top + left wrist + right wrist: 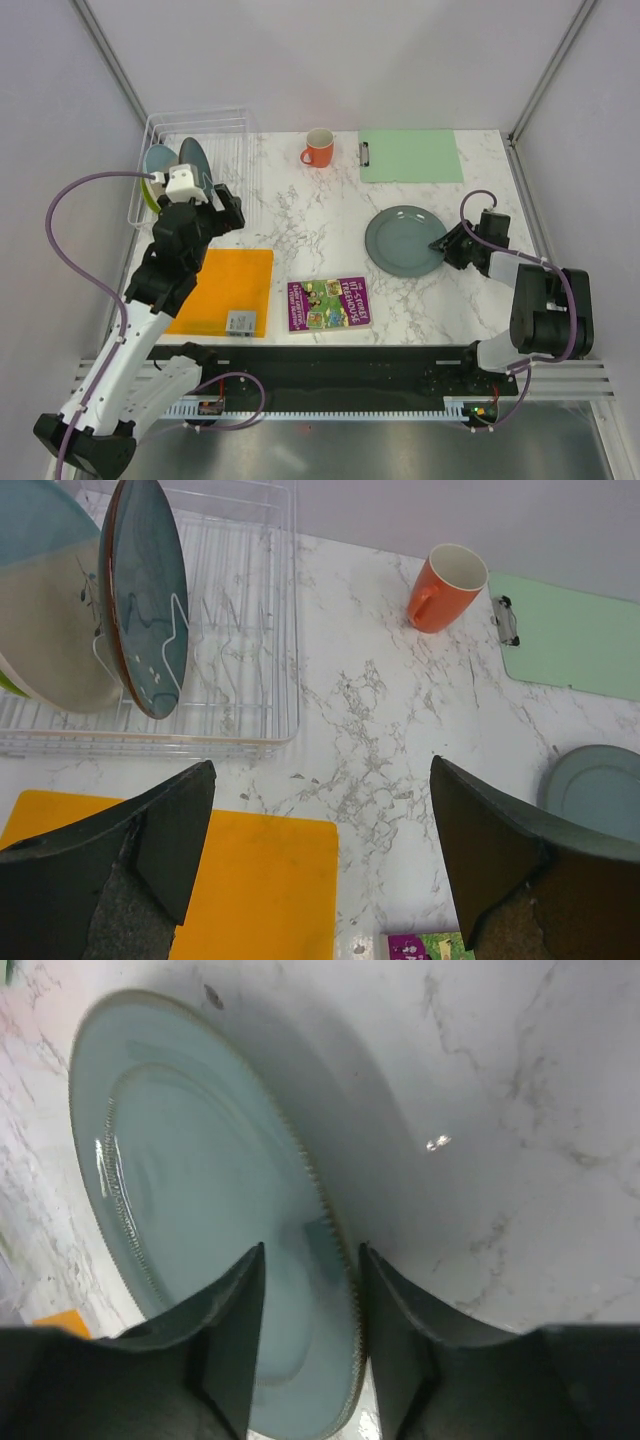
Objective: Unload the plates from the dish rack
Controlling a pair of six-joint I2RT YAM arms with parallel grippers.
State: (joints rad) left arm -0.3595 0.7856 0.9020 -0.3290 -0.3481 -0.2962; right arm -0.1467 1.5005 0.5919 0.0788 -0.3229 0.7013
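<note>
The grey-green plate [405, 240] is laid flat on the tabletop [300, 225], its rim straddled by the right hand [310, 1260], jaws parted. It could be dragged if that rim is caught on withdrawal. The left hand [320, 775], spread wide and empty, is held before the dish rack [150, 742], where the teal plate [150, 600] could be knocked.

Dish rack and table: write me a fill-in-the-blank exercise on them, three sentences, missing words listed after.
1. The dish rack holds ____ upright plates.
2. The mug standing beside the green clipboard is ____.
3. The gripper straddling the rim of the grey-green plate, which lies flat on the table, belongs to the ____ arm.

Missing words: three; orange; right.
</note>
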